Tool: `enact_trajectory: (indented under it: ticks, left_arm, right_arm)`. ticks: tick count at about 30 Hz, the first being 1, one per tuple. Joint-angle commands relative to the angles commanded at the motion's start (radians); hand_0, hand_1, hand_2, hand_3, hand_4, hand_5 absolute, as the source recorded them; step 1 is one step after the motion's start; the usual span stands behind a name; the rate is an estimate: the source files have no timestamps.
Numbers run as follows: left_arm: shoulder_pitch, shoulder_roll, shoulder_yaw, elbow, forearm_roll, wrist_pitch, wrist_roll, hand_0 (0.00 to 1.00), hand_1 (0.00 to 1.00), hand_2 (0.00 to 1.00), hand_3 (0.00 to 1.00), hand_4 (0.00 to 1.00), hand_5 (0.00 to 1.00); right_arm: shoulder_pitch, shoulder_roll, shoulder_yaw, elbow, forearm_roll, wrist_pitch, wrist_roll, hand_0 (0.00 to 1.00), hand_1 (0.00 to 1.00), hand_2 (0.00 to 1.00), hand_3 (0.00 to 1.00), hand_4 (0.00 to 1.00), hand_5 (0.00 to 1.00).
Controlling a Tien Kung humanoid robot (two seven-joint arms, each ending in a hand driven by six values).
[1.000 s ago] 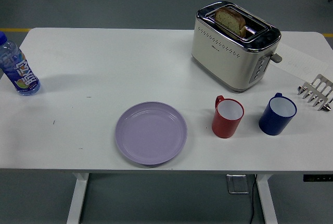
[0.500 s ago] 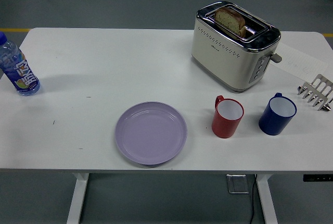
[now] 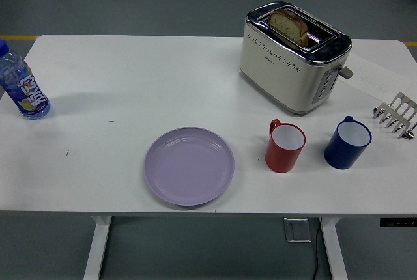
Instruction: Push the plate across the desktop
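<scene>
Hands: neither is showing; you cannot tell their state.
Plate: sitting by the table's near edge.
Risk: pushing rightward is risking the red mug.

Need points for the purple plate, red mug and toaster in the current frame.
purple plate (image 3: 189, 166), head view, on the flat centre of the dish.
red mug (image 3: 281, 156), head view, on the outer front wall.
toaster (image 3: 277, 75), head view, on the cream side panel.

We see none of the robot's body in the head view: neither black arm nor any robot hand enters the picture, so we can report no colours, cables, screws or markings.
</scene>
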Motion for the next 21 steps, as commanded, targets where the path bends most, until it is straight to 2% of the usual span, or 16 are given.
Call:
enact_trajectory:
  ticks: [21]
  left_arm:
    - [-0.012, -0.003, 0.019, 0.001, -0.002, -0.001, -0.002, 0.742, 0.730, 0.692, 0.663, 0.604, 0.998]
  right_arm:
    - [-0.005, 0.003, 0.003, 0.001, -0.001, -0.002, 0.001, 0.581, 0.520, 0.611, 0.589, 0.254, 0.561]
